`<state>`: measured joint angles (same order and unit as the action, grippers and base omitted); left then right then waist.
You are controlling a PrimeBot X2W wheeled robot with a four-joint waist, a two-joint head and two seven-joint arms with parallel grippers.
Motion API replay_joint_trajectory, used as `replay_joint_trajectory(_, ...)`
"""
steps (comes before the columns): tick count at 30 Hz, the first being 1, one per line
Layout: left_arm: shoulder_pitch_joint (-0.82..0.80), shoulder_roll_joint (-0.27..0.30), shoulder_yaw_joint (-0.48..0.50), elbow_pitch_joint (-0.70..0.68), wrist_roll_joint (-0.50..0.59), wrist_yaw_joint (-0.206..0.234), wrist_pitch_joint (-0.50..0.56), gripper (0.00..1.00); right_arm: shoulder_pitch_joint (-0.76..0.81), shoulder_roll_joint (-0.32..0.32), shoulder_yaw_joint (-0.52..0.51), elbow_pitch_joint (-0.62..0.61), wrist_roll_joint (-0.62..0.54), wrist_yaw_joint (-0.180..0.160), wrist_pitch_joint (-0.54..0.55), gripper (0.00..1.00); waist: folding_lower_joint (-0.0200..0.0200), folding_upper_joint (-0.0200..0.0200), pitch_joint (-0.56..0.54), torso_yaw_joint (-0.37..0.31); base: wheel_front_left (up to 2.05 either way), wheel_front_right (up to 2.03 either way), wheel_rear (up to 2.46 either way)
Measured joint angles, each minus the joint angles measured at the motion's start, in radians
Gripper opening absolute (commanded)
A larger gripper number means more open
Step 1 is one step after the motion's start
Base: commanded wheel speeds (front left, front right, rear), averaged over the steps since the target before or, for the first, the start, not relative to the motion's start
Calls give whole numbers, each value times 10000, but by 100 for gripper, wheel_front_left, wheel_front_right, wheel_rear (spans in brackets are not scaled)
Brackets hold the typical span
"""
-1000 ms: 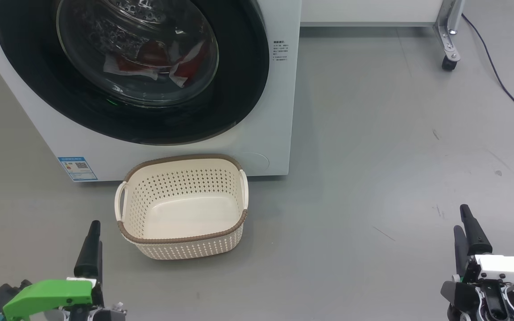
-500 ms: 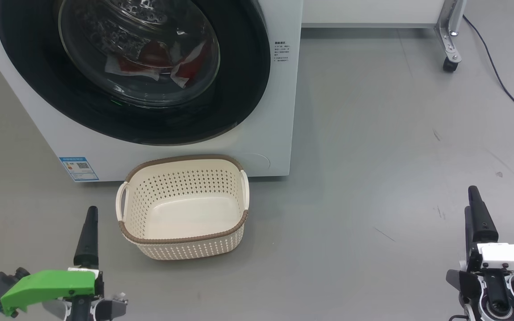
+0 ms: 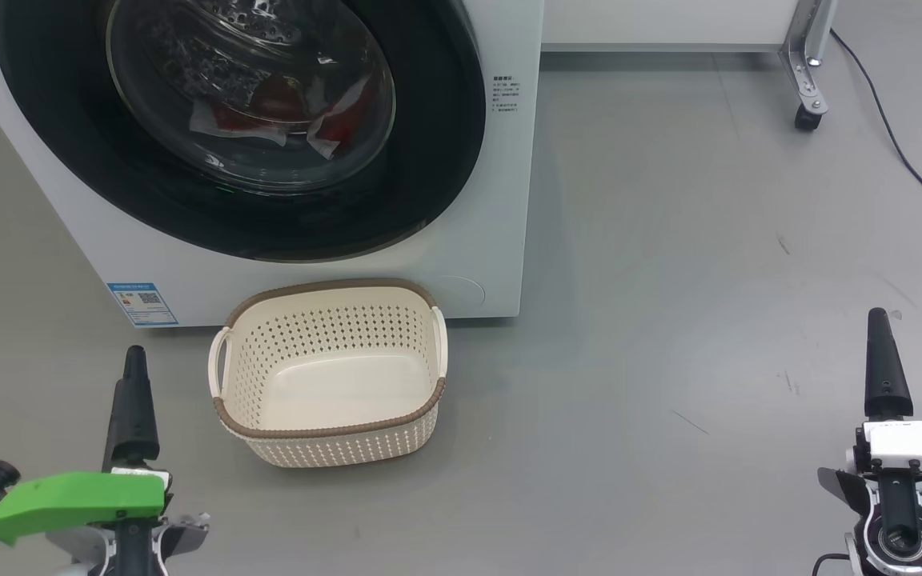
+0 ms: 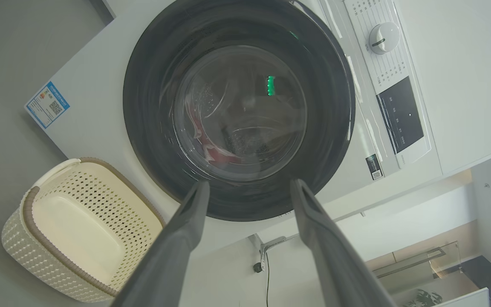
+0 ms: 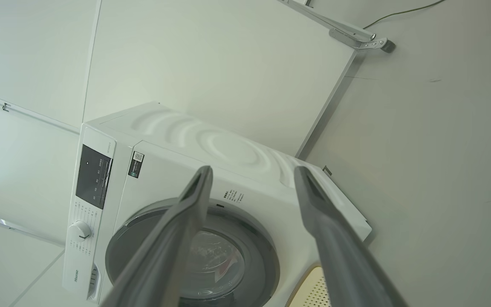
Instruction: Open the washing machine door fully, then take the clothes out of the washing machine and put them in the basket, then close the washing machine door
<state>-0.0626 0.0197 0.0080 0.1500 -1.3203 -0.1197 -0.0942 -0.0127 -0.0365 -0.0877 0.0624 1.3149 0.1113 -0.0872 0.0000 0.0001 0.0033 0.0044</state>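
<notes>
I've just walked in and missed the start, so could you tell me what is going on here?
The robot is facing the washing machine, and nothing is being handled. The washing machine door looks shut, with the red clothes visible behind its glass. The basket stands empty on the floor in front of the machine. The left gripper and the right gripper are both open and hold nothing.
</notes>
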Motion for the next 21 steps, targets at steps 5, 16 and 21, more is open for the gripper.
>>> replay_joint_trajectory(5, -3, 6, 123, -138, 1066, 2, -142, 100, -9, -13, 81, -209, -508, -132, -199, 100, 0, 0, -1, 12, 0, 0, 0)
replay_joint_trajectory(16, -4, 27, -351, -504, 3580, 2, -583, 100, -47, -115, 364, -585, -1994, -357, -623, 100, 0, 0, 9, 43, 0, 0, 0)
replay_joint_trajectory(21, -4, 35, -573, -606, 4232, 19, -757, 100, -58, -138, 596, -713, -2667, -437, -786, 100, 0, 0, 25, 42, 0, 0, 0)
